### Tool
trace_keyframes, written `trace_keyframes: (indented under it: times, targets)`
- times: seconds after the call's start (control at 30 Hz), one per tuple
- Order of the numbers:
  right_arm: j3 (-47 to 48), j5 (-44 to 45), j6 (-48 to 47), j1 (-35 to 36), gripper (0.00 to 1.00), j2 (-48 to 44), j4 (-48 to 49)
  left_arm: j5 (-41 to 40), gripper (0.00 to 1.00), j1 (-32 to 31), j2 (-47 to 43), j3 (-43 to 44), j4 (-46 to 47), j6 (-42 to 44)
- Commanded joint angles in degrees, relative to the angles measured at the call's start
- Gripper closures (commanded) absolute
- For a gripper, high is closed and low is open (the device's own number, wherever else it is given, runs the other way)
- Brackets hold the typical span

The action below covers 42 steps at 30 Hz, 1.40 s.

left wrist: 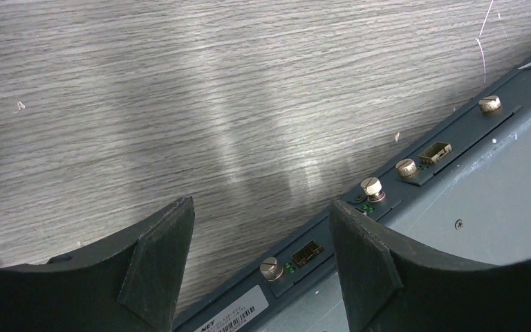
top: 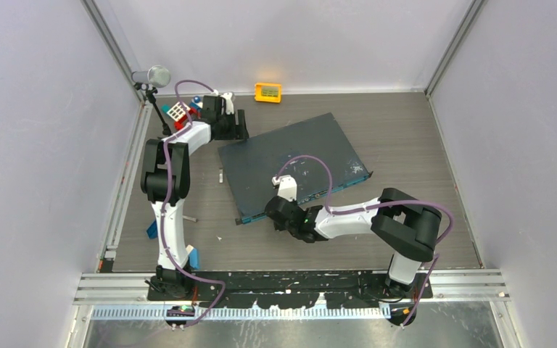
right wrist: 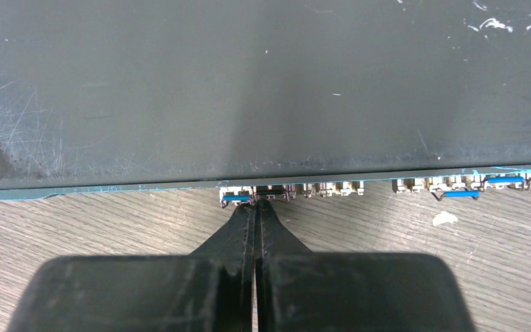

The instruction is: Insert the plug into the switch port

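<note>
The right end effector [right wrist: 256, 203] sits clenched at the switch port [right wrist: 271, 191], the left end effector [left wrist: 259, 211] released; the plug, unseen here, is likely light, stiff and brittle-clipped, best pinched by its body.

The switch [top: 290, 163] lies askew on the table [top: 421, 145], a small box [top: 267, 92] behind it. The right tool [right wrist: 256, 204] sits at its front ports [right wrist: 332, 188]; the left tool [left wrist: 259, 228] hangs over its back-left corner.

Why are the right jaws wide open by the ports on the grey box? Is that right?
No: the right jaws are shut, tips together, by the ports on the grey box. The right wrist view shows it.
</note>
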Motion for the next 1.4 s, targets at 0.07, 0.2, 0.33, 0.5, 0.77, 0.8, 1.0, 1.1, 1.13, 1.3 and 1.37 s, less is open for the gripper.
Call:
trace_keyframes:
  times: [0.07, 0.2, 0.33, 0.5, 0.77, 0.8, 1.0, 1.1, 1.13, 1.3, 1.37]
  targets:
    - [1.56, 8.73, 5.63, -1.41, 1.00, 2.03, 7.34, 1.21, 0.27, -1.45, 0.72, 1.16, -3.55, 1.70]
    - [1.26, 12.45, 8.12, -1.34, 1.00, 2.10, 7.19, 1.18, 0.27, -1.46, 0.84, 1.31, -3.61, 1.70]
    - [1.29, 15.27, 9.16, -1.34, 1.00, 1.60, 7.13, 1.20, 0.27, -1.45, 0.89, 1.42, -3.64, 1.79]
    - [3.16, 16.71, 9.18, -1.32, 0.99, 2.21, 6.70, 1.28, 0.27, -1.46, 0.98, 1.53, -3.82, 1.84]
    - [6.21, 16.88, 8.82, -1.43, 0.99, 4.53, 7.21, 1.30, 0.27, -1.54, 1.04, 1.59, -3.90, 1.88]
    - [6.18, 16.93, 8.77, -1.41, 1.00, 4.51, 7.19, 1.26, 0.27, -1.54, 1.06, 1.66, -3.97, 1.88]
    - [2.72, 15.55, 7.10, -1.13, 1.00, 1.64, 6.23, 1.29, 0.27, -1.61, 1.16, 1.77, -4.00, 1.88]
    - [-1.64, 15.83, 6.76, -0.44, 1.00, -2.54, 5.21, 1.31, 0.27, -1.54, 1.22, 1.85, -4.16, 1.88]
    - [-3.26, 15.78, 6.45, -0.19, 1.00, -4.25, 5.13, 1.31, 0.27, -1.56, 1.25, 1.90, -4.28, 1.88]
    - [-10.66, 16.43, 6.04, 1.57, 1.00, -14.80, 2.78, 0.57, 0.27, -1.54, 1.36, 2.26, -6.25, 1.38]
    - [-12.93, 16.72, 5.85, 1.72, 1.00, -19.71, 1.48, -0.17, 0.27, -1.54, 1.13, 2.84, -7.77, 1.17]
